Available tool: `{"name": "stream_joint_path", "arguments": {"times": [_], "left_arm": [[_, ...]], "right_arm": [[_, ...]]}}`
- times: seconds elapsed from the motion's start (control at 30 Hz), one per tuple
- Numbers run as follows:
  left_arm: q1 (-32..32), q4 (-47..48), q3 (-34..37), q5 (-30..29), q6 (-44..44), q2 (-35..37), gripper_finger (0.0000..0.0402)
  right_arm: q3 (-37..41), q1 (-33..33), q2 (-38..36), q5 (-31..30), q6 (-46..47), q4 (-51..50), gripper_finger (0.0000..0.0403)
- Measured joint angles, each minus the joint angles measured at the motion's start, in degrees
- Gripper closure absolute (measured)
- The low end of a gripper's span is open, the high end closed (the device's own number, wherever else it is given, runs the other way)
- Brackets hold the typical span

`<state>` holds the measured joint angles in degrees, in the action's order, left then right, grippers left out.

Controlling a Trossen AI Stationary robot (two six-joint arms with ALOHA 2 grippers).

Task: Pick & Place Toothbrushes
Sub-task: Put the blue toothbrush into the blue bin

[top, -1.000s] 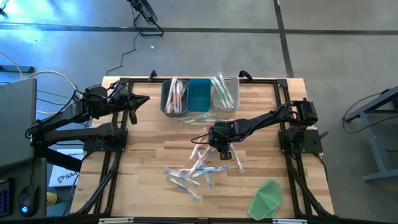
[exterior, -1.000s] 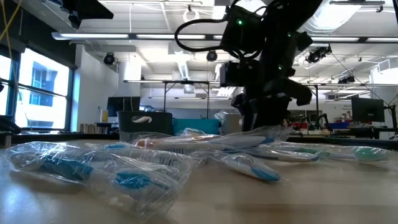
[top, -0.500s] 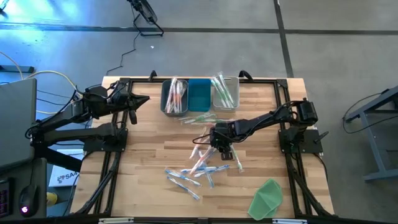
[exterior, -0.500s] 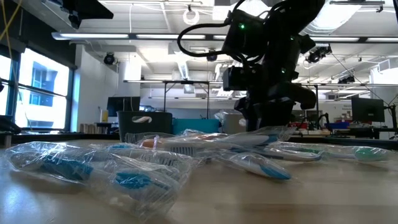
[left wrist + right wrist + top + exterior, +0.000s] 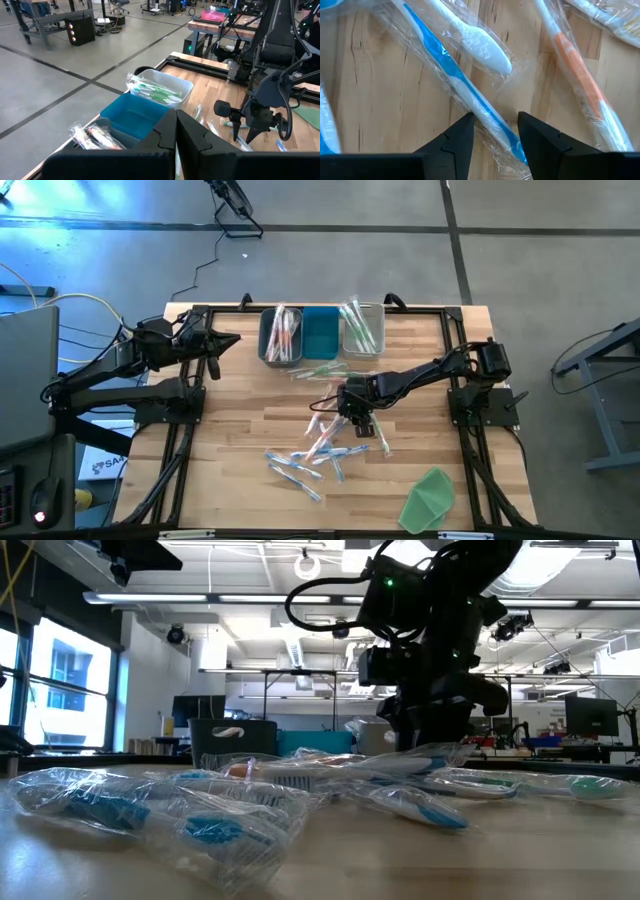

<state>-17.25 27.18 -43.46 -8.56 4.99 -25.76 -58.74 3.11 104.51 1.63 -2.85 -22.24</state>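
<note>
Several wrapped toothbrushes (image 5: 320,448) lie loose in a heap on the wooden table's middle. In the right wrist view they show as a blue one (image 5: 455,85), a white one (image 5: 475,40) and an orange one (image 5: 577,65). My right gripper (image 5: 356,418) points steeply down over the heap's far right part. It is open (image 5: 495,127), with one finger on each side of the blue toothbrush's handle. My left gripper (image 5: 232,340) waits shut (image 5: 176,125), held up at the far left. My right gripper comes from above with its fingers (image 5: 462,132) across the blue toothbrush's handle (image 5: 492,120), which lies flat on the table in its clear wrapper. Whether the fingers touch the wrapper, I cannot tell.
Three bins stand along the far edge: one with pink and orange brushes (image 5: 280,335), a blue one (image 5: 321,332) and one with green brushes (image 5: 362,328). A few green brushes (image 5: 320,370) lie before them. A green sheet (image 5: 430,498) lies at the near right corner.
In the low view my right gripper has shifted a little over the heap. A blue wrapped toothbrush in front of it has slid slightly toward the table's right edge. Both have kept still for the last half second.
</note>
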Motion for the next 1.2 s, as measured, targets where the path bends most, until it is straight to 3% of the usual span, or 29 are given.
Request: {"name": "stream_joint_path", "arguments": {"times": [0.33,1.2], "left_arm": [[0.0,-0.01,0.0,0.0,0.0,0.0,0.0402],[0.0,-0.01,0.0,0.0,0.01,0.0,0.0402]], "right_arm": [[0.0,0.0,-0.02,0.0,0.0,0.24,0.0262],[0.0,0.0,-0.04,0.04,-1.54,0.25,0.0374]]}}
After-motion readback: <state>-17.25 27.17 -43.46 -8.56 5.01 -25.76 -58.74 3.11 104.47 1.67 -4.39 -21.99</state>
